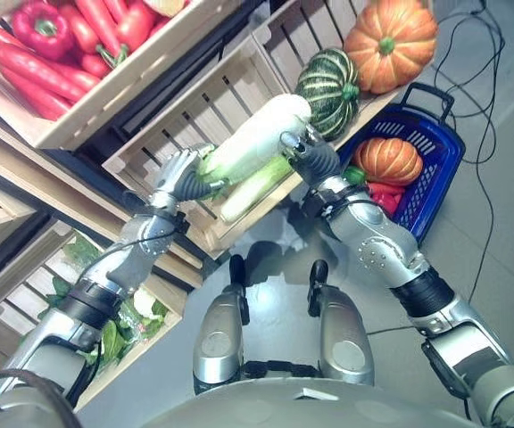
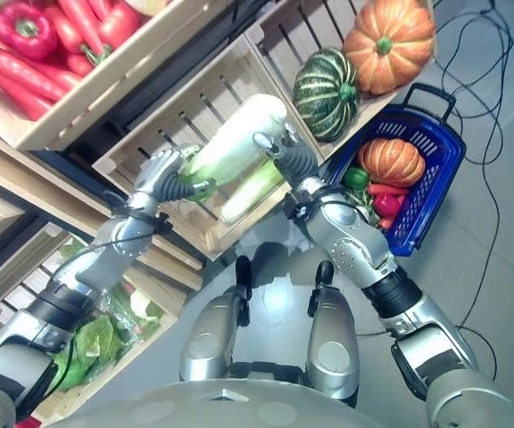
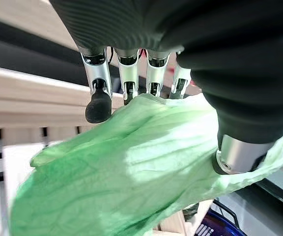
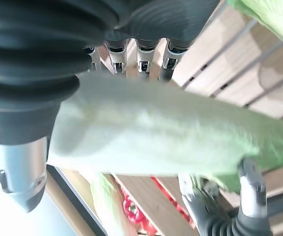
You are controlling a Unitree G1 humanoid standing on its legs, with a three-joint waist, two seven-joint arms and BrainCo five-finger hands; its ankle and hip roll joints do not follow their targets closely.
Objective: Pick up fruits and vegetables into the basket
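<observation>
Over the crate (image 1: 205, 134), the left robot hand seemingly clasps the cabbage (image 1: 255, 135).

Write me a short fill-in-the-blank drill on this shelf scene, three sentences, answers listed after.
1. The left hand holds one long pale green ____.
2. The basket on the floor is ____ in colour.
3. The pumpkin lying in the basket is ____.

Missing words: cabbage; blue; orange
</observation>
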